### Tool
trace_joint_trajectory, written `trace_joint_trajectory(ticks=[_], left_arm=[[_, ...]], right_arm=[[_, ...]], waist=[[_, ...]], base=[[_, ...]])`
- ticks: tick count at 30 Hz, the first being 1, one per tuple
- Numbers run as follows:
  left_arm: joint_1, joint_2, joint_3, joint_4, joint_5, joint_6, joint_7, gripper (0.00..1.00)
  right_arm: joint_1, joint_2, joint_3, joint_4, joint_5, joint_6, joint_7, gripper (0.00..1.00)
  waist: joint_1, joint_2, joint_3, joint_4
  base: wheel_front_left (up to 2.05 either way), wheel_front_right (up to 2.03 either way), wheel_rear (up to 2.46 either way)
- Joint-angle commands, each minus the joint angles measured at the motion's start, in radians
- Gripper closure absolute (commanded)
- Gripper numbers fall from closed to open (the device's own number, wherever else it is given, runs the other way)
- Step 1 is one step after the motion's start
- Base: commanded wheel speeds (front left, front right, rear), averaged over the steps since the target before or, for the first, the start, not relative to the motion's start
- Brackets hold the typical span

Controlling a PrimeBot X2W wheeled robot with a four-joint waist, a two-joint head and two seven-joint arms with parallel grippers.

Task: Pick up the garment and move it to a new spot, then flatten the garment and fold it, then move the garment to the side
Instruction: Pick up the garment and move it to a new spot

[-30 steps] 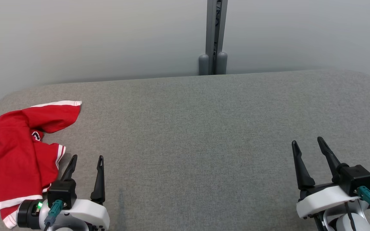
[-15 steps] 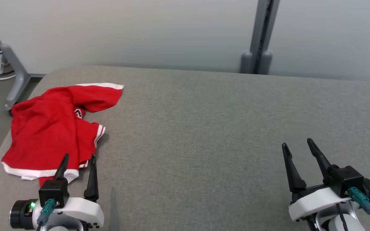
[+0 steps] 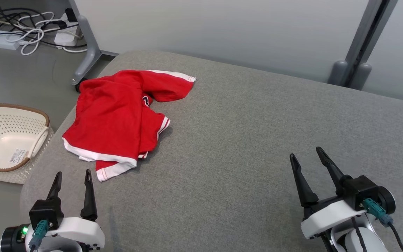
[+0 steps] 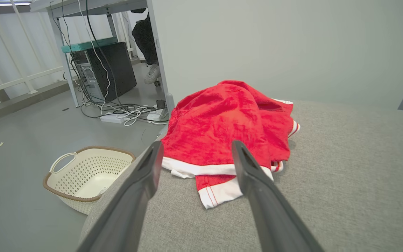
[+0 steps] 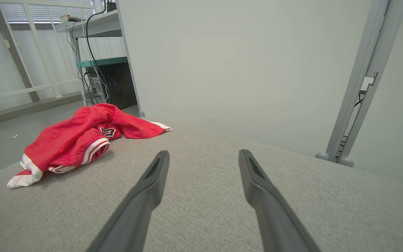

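A crumpled red garment with white banded trim (image 3: 117, 115) was seen lying in a loose heap at the far left of the grey fabric-covered padded surface (image 3: 257, 140), close to its left edge. A cream perforated plastic basket with a brown rim (image 3: 12, 120) was seen on the floor further left. The left gripper (image 3: 73, 172) was held near the surface's left corner, jaws parted and empty, with the garment's white hem just beyond its fingertips. The right gripper (image 3: 305, 152) was held at the near right, well apart from the garment, jaws likewise spread with nothing between them.

The garment was judged to be light, soft and limp, so sagging and bunching would be expected once it was lifted, and its overlapped layers might slide over one another. A hold on the thicker white-banded hem at the near side, reached by the left gripper, was judged the most secure, rather than on the smooth red middle.
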Motion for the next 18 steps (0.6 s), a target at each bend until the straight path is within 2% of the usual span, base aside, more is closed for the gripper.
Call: trace_joint_trajectory(ticks=[1,6,13,18], left_arm=[[0.003,0.003,0.006,-0.001,0.001,0.002,-0.002,0.0],[-0.01,0.0,0.035,0.013,-0.026,-0.002,-0.002,0.0],[-0.102,-0.001,0.076,0.069,-0.068,-0.067,-0.002,0.0],[-0.231,0.023,0.087,0.152,-0.069,-0.099,-0.001,0.0]], right_arm=[[-0.005,-0.007,-0.002,0.005,0.002,0.0,-0.005,0.0],[-0.017,-0.014,0.003,0.007,0.004,0.0,-0.005,0.0],[-0.045,-0.04,0.008,-0.001,-0.007,0.0,-0.005,0.0],[-0.084,-0.065,0.013,-0.009,-0.012,0.0,-0.005,0.0]], waist=[[-0.0001,0.0,0.008,0.007],[-0.0001,0.0,0.028,-0.008],[-0.0001,0.0,0.113,-0.068],[-0.0001,0.0,0.207,-0.111]], base=[[0.0,0.0,0.0],[0.0,0.0,0.0],[0.0,0.0,0.0],[0.0,0.0,0.0]])
